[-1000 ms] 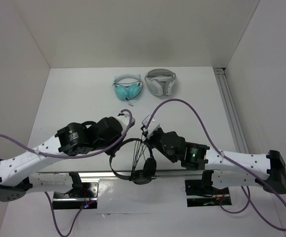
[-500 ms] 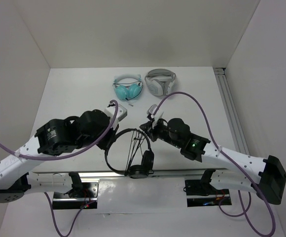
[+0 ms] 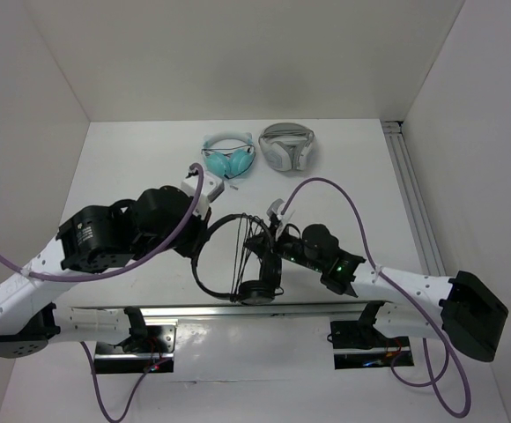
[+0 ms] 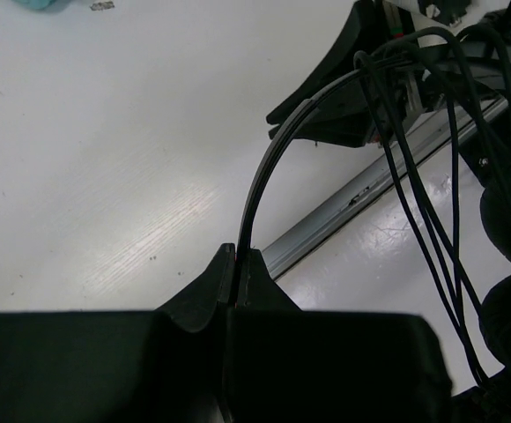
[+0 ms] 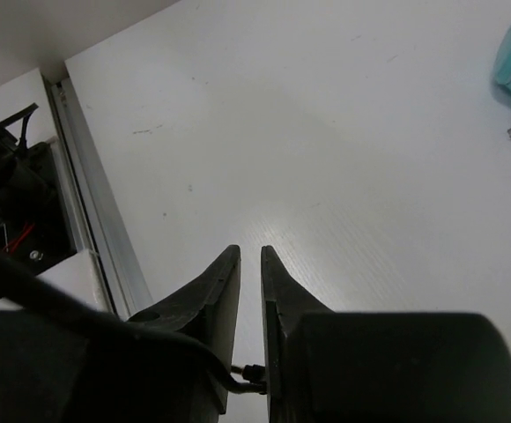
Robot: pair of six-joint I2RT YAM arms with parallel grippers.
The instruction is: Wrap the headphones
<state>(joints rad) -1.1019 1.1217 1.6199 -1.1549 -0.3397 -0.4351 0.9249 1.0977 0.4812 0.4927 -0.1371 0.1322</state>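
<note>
Between the two arms, held up above the bench, are the headphones (image 3: 257, 291). Cable (image 3: 240, 256) runs in several strands across the headband (image 4: 260, 176). Left pincer (image 4: 238, 257) is clamped on the headband. Right pincer (image 5: 249, 253) is narrow, with the cable end between its fingers. Teal set (image 3: 229, 160) and white set (image 3: 286, 146) lie close together at the back.

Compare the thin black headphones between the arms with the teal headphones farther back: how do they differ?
The thin black headphones are clamped at the headband by the left gripper; the teal headphones lie on the table with no gripper on them. The black headphones are held up above the bench, the teal headphones far back. Both have a headband and two ear pads.
</note>
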